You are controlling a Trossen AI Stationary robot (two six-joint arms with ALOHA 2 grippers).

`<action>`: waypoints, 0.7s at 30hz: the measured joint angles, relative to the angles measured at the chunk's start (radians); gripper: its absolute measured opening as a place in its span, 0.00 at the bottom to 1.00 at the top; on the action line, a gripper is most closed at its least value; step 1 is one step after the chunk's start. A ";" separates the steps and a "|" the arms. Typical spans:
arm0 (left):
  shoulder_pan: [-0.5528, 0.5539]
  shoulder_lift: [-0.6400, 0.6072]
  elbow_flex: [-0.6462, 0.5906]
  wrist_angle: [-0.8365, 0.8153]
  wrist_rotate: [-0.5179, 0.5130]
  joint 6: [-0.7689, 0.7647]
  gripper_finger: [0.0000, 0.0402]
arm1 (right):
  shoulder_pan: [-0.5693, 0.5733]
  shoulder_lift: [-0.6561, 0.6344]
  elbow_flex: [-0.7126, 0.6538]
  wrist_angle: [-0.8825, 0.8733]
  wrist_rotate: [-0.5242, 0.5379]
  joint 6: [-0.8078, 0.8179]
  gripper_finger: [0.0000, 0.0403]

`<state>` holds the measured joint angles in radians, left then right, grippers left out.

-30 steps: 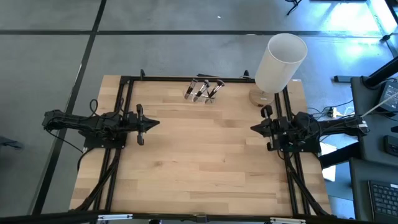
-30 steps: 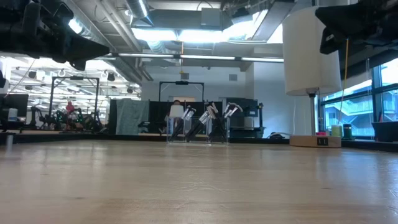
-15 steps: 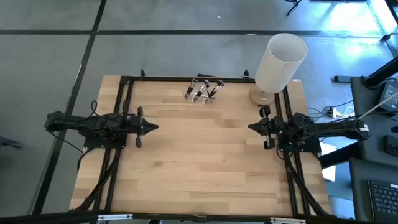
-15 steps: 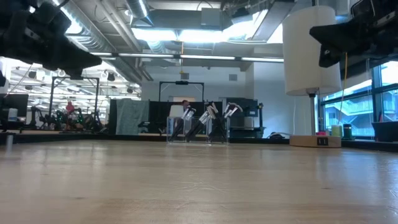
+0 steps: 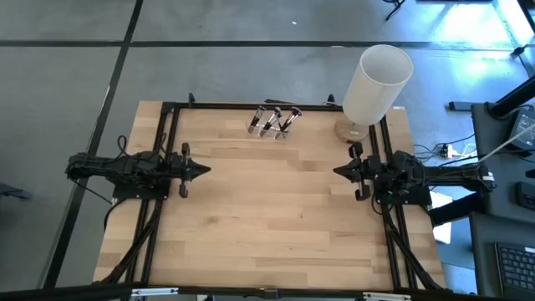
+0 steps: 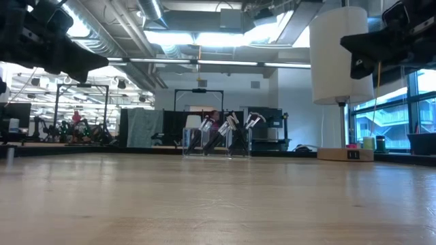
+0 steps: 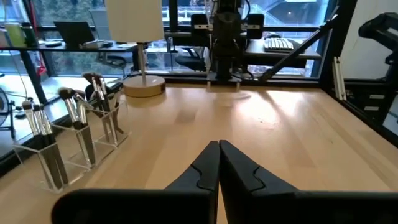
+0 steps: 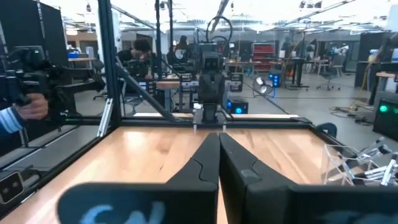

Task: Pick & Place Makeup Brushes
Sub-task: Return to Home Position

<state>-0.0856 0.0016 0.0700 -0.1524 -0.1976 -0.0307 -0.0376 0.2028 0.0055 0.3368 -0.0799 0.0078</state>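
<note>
The makeup brushes (image 5: 273, 119) stand bristles-up in a clear plastic holder (image 7: 74, 146) with separate compartments at the table's far edge; they also show in the low view (image 6: 221, 133) and the right wrist view (image 8: 367, 158). My left gripper (image 5: 206, 170) is shut and empty above the table's left part. My right gripper (image 5: 335, 171) is shut and empty above the table's right part. Both are well away from the brushes.
A white lamp (image 5: 374, 84) on a round wooden base stands at the table's far right corner. A black frame (image 5: 171, 113) runs along the table's edges. Bare wood lies between the two grippers. People show in the room beyond the table in the right wrist view.
My left gripper has drawn back a little toward the table's left edge. My right gripper has come down slightly. The brushes have not moved.
</note>
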 joint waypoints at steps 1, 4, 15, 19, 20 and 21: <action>0.000 0.000 0.000 0.000 -0.001 0.000 0.01 | 0.000 0.000 0.000 -0.002 -0.007 0.000 0.01; 0.000 0.000 0.000 0.000 -0.005 0.000 0.02 | 0.000 0.000 0.000 -0.036 -0.010 -0.015 0.01; 0.018 0.000 0.000 0.002 -0.074 0.076 0.02 | 0.000 0.004 0.002 -0.066 0.145 -0.024 0.01; 0.018 0.000 0.000 0.003 -0.073 0.071 0.02 | 0.000 0.005 0.002 -0.098 0.255 -0.021 0.04; 0.018 0.000 0.000 0.002 -0.073 0.076 0.02 | 0.000 0.005 0.002 -0.094 0.275 -0.032 0.05; 0.018 0.000 0.000 0.003 -0.073 0.092 0.02 | 0.000 0.005 0.002 -0.083 0.297 -0.043 0.06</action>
<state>-0.0681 0.0021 0.0700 -0.1497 -0.2710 0.0616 -0.0376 0.2077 0.0071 0.2534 0.2173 -0.0348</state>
